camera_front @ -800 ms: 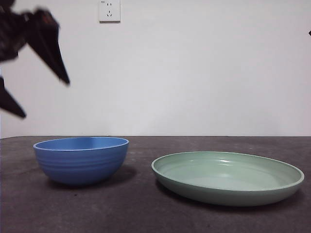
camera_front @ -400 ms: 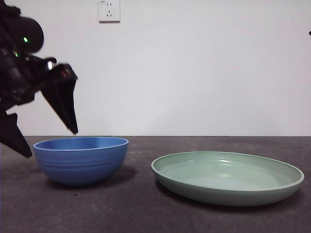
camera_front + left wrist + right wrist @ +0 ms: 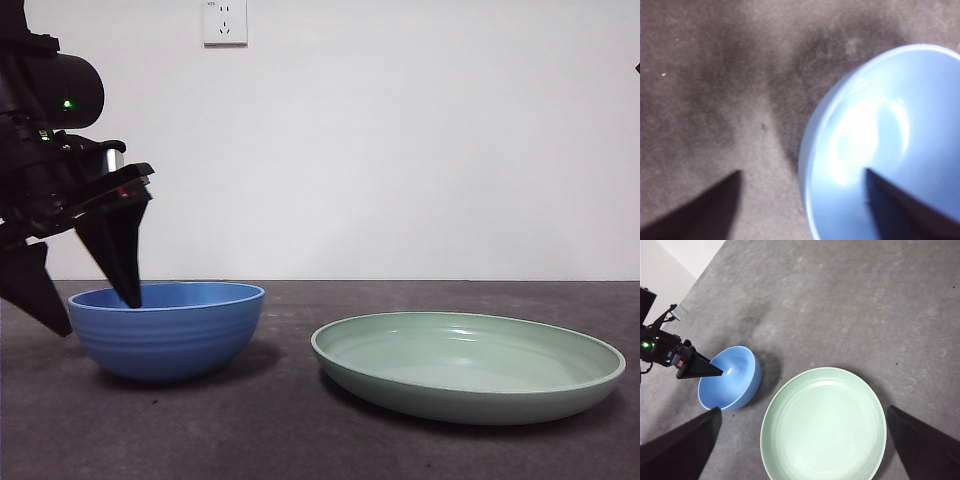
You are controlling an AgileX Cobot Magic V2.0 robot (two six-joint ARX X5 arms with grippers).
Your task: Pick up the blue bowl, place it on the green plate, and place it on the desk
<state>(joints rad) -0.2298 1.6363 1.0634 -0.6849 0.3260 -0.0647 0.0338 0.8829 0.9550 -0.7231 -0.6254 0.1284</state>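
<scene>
While left end effector (image 3: 95, 300) gapes astride blue bowl (image 3: 168, 330) rim, gripping nothing, outer tip cut off

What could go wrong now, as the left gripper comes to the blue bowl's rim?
The left gripper straddles the rim of the glossy, ridged blue bowl, one jaw inside, one outside. Closing on one side may tip or slide it. The smooth wall might also slip when lifted towards the pale green plate.

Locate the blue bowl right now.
The blue bowl sits on the desk at the left of the front view, apart from the green plate, with the open left end effector straddling its rim.
</scene>
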